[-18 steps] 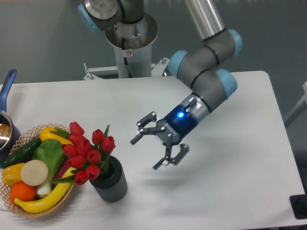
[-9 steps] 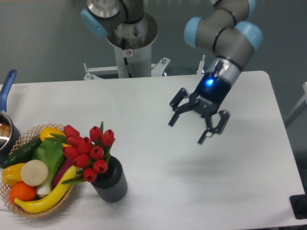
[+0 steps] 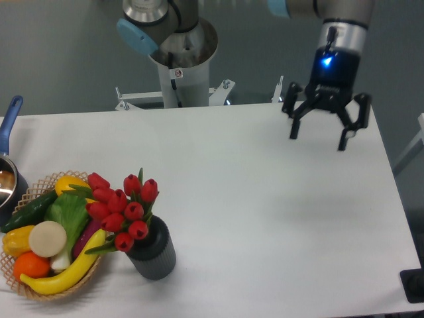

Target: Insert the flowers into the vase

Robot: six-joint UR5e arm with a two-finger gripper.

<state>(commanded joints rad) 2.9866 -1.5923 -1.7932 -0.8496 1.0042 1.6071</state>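
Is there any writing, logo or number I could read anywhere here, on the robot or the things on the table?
Small red and white sticker on the robot's base column: too small and blurred to read.
Gripper: a glowing blue light and small white lettering on its body, too blurred to read.
Vase, flowers, basket: no text visible.
So nothing here can be read.

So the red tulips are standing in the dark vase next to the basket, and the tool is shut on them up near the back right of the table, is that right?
Not quite. The tulips do stand in the dark vase beside the basket, but the tool holds nothing: the camera view shows it open and empty, far from them near the table's back right.
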